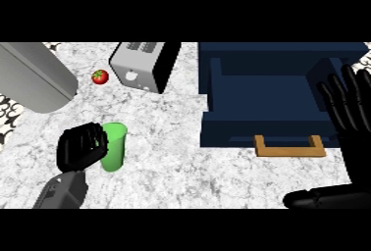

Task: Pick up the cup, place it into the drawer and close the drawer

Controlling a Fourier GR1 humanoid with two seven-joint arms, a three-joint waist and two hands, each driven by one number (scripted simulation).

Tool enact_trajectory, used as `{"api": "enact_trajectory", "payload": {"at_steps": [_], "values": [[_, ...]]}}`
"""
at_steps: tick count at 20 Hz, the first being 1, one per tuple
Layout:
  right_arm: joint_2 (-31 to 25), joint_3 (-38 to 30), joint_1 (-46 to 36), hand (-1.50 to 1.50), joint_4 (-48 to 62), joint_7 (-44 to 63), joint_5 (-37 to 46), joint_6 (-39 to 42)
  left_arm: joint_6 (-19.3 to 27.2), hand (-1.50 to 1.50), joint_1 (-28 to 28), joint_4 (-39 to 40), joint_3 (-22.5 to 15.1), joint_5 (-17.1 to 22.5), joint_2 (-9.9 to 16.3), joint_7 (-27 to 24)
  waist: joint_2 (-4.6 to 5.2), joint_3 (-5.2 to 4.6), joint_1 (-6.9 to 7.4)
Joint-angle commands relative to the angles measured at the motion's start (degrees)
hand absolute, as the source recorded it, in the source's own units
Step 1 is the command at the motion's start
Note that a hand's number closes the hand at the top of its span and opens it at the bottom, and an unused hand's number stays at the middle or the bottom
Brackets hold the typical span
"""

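- green cup [115, 147] lying on its side on counter [188, 171], long axis running near-to-far, left of open drawer [268, 98]
- left hand [81, 146] curled round cup's left side, clamping it
- right hand [351, 105] at right edge, fingers straight, apart, pointing up

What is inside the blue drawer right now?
Nothing shows inside the open drawer: only its dark blue floor and walls. The right robot hand, open with fingers up, covers its right corner, so that part is hidden. The green cup lies outside on the counter.
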Motion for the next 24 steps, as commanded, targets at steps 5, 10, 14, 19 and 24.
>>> {"api": "enact_trajectory", "payload": {"at_steps": [5, 10, 14, 19, 24], "values": [[0.10, -0.24, -0.63, -1.50, 1.78, 0.89, -0.75, 0.30, 4.34, 1.50, 0.76, -20.86, -5.38, 1.18, -3.56, 14.71, 0.09, -0.12, 0.03], [-0.74, -1.68, -0.45, -1.50, 2.55, -0.97, -0.62, 1.21, 10.15, 1.50, -0.53, -33.21, -9.23, 1.68, -7.39, 25.98, 0.05, -0.11, 0.09], [1.34, 0.61, 1.20, -1.50, 1.71, -3.30, 2.39, 0.24, 13.47, 1.50, -8.80, -30.74, -7.11, 2.27, -7.18, 31.07, 0.22, -0.15, -0.43], [0.14, -1.18, 1.41, -1.50, 1.83, -3.00, -0.07, 1.82, 20.58, 1.50, -16.15, -31.24, -10.47, -1.75, -9.47, 33.90, 0.25, -0.14, -0.74], [0.63, -0.18, 2.24, -1.50, -0.99, -0.83, 0.87, 0.75, 22.98, 1.50, -24.74, -28.94, -8.41, -2.65, -8.44, 40.01, 0.23, -0.15, -0.79]]}}
